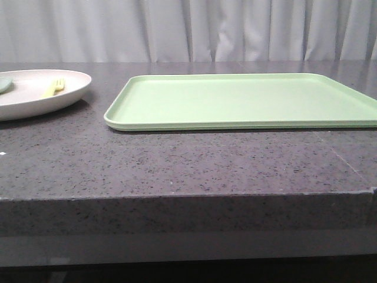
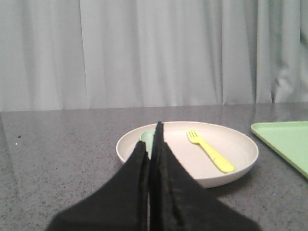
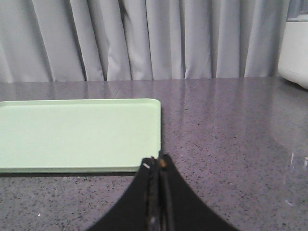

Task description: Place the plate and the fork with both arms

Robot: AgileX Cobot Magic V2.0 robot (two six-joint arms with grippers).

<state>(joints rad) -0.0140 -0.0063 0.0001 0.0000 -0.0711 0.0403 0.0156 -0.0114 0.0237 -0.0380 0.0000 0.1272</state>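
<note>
The off-white plate (image 1: 35, 97) sits on the dark stone table at the far left; in the left wrist view the plate (image 2: 240, 161) lies just beyond my left gripper (image 2: 151, 137). The pale-yellow fork (image 1: 53, 88) lies inside the plate, its tines pointing away, and shows as the fork (image 2: 211, 151) in the left wrist view. My left gripper is shut and empty, short of the plate's near rim. In the right wrist view, my right gripper (image 3: 158, 161) is shut and empty over bare table by the tray's corner. Neither gripper shows in the front view.
A light-green rectangular tray (image 1: 247, 100) lies across the table's middle and right; it shows as the tray (image 3: 77, 134) in the right wrist view. A muted-green spoon (image 2: 147, 139) lies in the plate, mostly hidden by my left fingers. A white object (image 3: 296, 48) stands far right. Grey curtains hang behind.
</note>
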